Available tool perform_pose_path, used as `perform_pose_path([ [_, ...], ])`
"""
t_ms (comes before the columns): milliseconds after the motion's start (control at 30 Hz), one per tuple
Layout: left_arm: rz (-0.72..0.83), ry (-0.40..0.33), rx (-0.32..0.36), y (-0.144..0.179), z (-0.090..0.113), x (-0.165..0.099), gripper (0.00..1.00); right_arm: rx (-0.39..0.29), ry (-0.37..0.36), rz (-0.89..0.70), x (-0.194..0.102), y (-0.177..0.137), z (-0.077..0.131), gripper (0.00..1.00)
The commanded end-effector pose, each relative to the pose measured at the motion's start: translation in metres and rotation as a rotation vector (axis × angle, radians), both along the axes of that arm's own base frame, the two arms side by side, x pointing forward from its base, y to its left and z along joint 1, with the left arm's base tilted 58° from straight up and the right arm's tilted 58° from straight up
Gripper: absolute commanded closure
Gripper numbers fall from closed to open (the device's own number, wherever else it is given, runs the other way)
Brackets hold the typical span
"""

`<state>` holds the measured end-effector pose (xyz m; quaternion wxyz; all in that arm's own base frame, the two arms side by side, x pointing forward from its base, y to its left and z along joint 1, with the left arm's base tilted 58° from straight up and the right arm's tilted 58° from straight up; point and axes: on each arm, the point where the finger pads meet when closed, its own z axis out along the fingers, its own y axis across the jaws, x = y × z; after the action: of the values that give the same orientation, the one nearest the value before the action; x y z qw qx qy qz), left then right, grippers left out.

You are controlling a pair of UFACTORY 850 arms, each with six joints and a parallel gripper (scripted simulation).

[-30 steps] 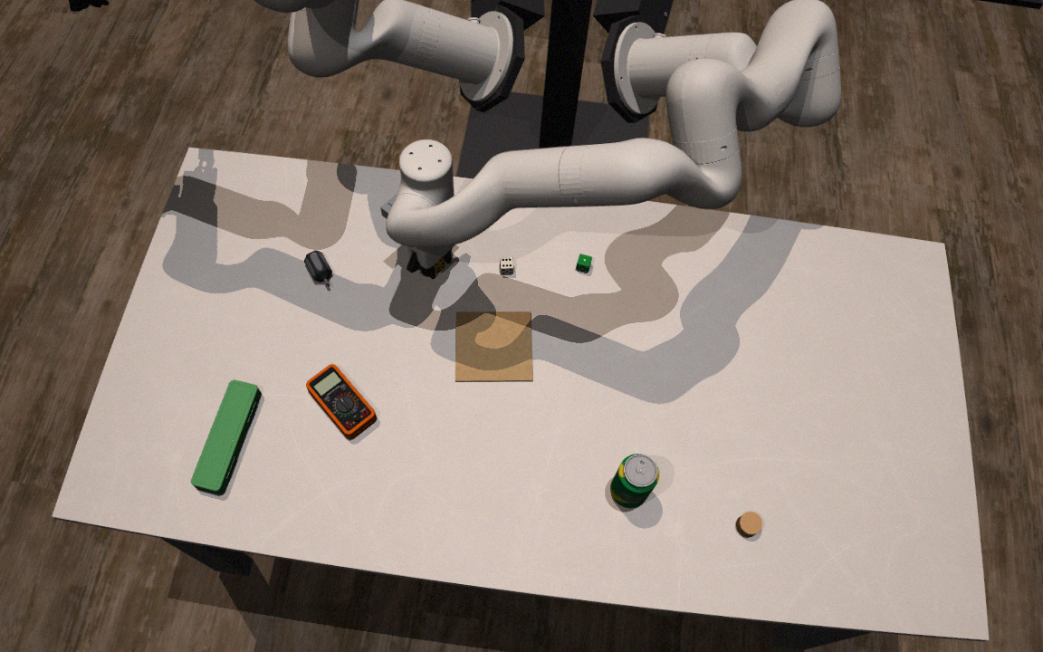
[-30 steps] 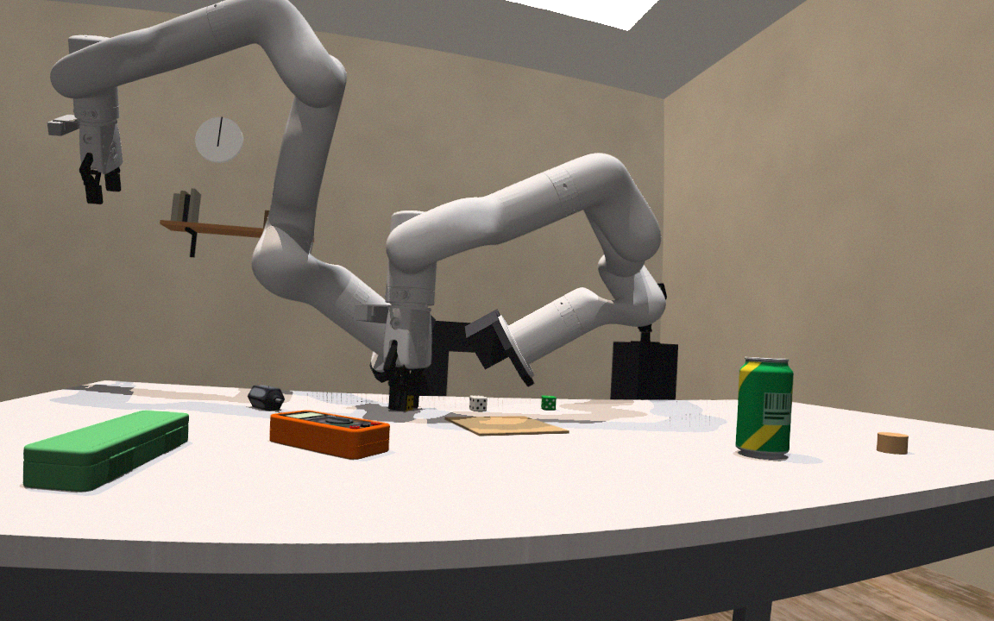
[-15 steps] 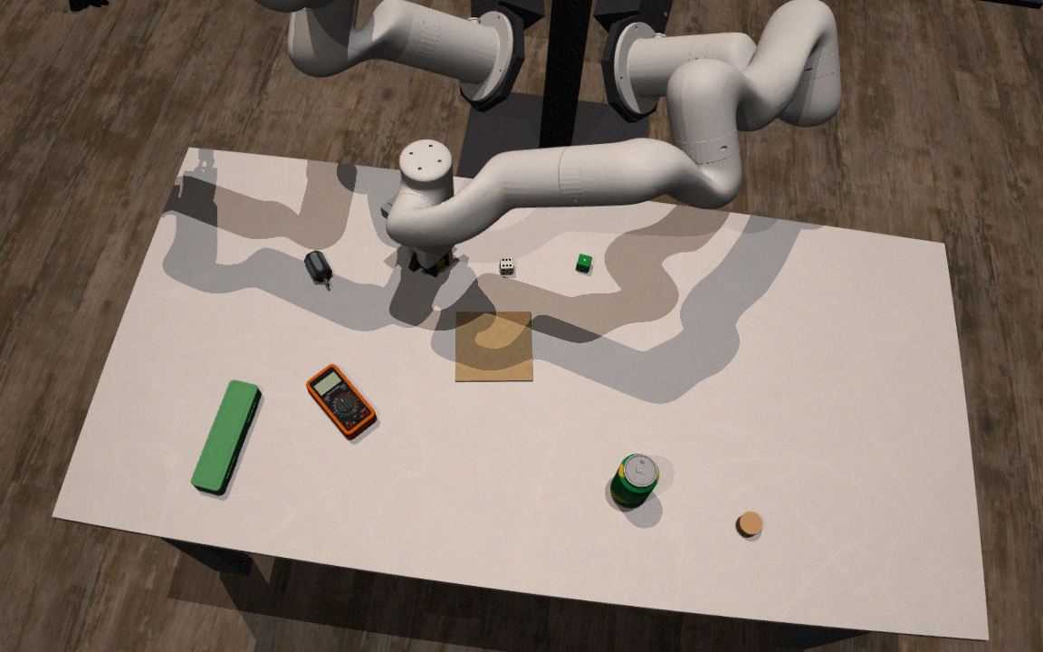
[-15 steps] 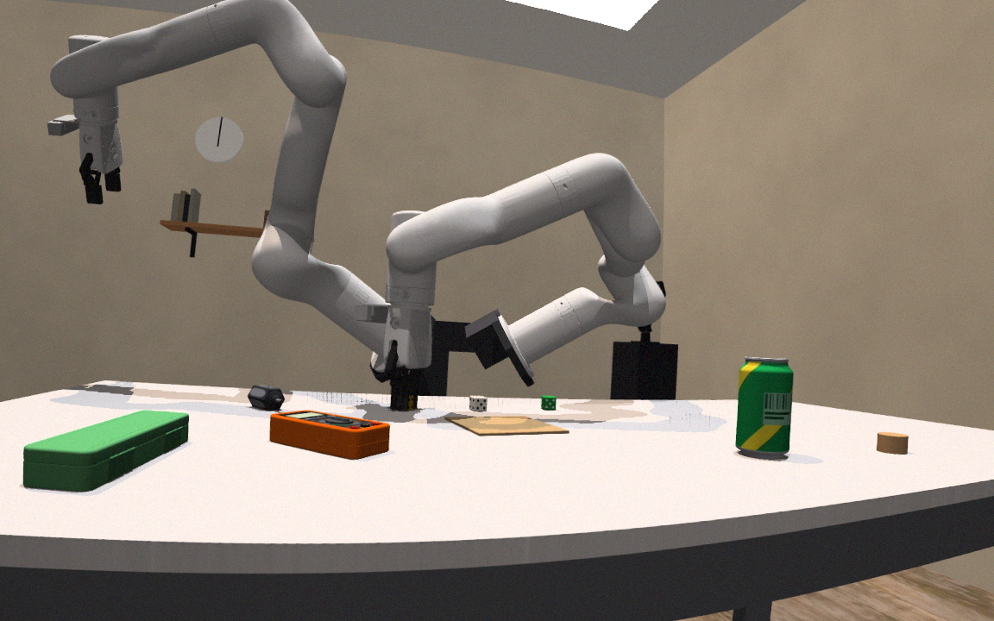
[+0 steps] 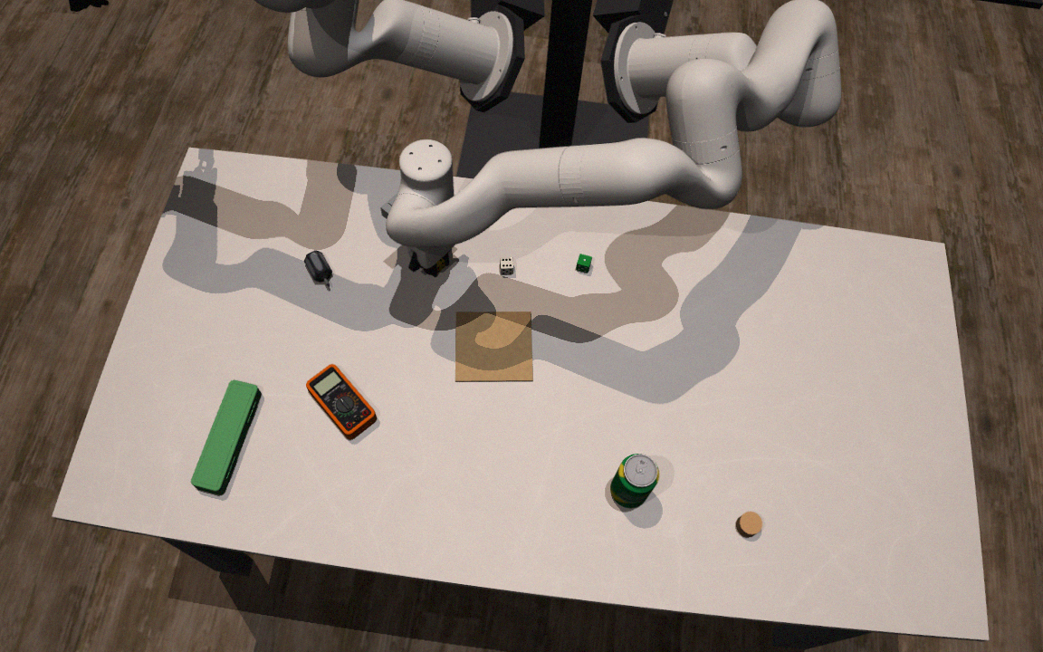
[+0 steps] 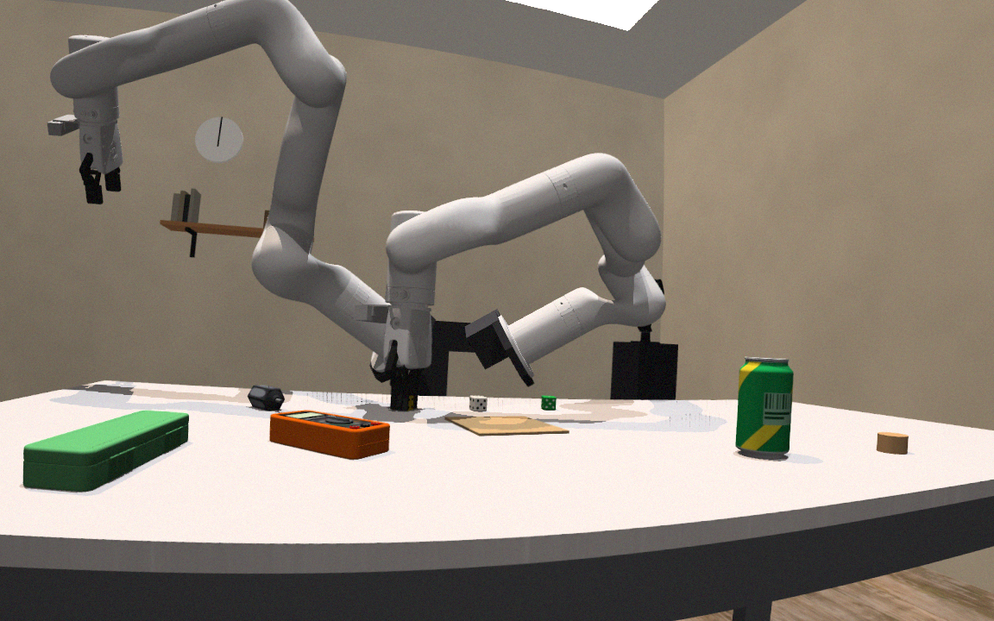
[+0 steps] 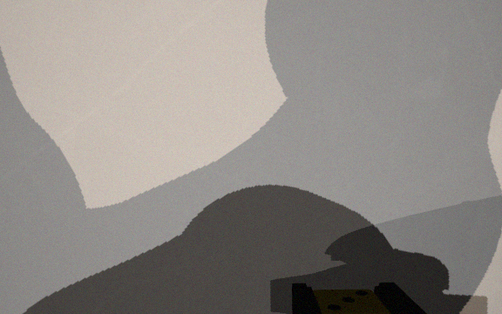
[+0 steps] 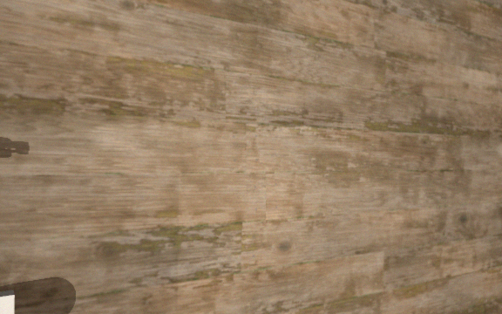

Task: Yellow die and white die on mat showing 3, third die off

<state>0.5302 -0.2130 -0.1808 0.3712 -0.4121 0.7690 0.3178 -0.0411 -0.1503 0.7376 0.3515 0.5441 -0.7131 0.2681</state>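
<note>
My left gripper (image 5: pixel 431 267) (image 6: pixel 403 403) (image 7: pixel 344 291) is shut on the yellow die (image 5: pixel 442 263) (image 6: pixel 412 401) (image 7: pixel 366 306), down at the table. Three pips in a diagonal show on its top in the left wrist view; the frame cuts off its lower part. The white die (image 5: pixel 506 265) (image 6: pixel 477 403) lies flat with 6 on top. The green die (image 5: pixel 583 263) (image 6: pixel 548 403) shows 1 on top. All three are off the tan mat (image 5: pixel 521 372) (image 6: pixel 539 427). My right gripper (image 6: pixel 103 189) is open and empty, high up at the left in the exterior view.
A black object (image 5: pixel 317 265) (image 6: pixel 265 398) lies left of my left gripper. An orange multimeter (image 5: pixel 329 382) (image 6: pixel 327 438), a green case (image 5: pixel 225 437) (image 6: pixel 106 448), a green can (image 5: pixel 633 486) (image 6: pixel 763 432) and a small wooden disc (image 5: pixel 750 523) (image 6: pixel 892 442) stand nearer the front.
</note>
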Motion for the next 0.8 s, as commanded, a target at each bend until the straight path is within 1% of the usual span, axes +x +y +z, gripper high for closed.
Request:
perform_pose_path([
  [0,-0.001,-0.001,-0.001,-0.001,0.0,0.0,0.78,-0.002,0.0,0.0,0.0,0.0,0.001,0.0],
  [267,-0.001,-0.001,-0.001,-0.001,0.001,0.0,0.78,-0.002,0.0,0.0,0.0,0.0,0.001,0.0],
  [367,-0.001,-0.001,-0.001,-0.006,0.004,-0.002,0.78,-0.002,0.0,0.0,0.0,0.0,0.001,0.0],
  [500,-0.001,-0.001,-0.001,-0.022,0.014,-0.008,0.78,-0.002,0.0,0.0,0.0,0.0,0.001,0.0],
  [667,-0.001,-0.001,-0.001,-0.052,0.034,-0.02,0.78,-0.002,0.0,0.0,0.0,0.0,0.001,0.0],
  [733,-0.001,-0.001,-0.001,-0.052,0.034,-0.02,0.78,-0.002,0.0,0.0,0.0,0.0,0.001,0.0],
  [767,-0.001,-0.001,-0.001,-0.058,0.038,-0.022,0.78,-0.002,0.0,0.0,0.0,0.0,0.001,0.0],
])
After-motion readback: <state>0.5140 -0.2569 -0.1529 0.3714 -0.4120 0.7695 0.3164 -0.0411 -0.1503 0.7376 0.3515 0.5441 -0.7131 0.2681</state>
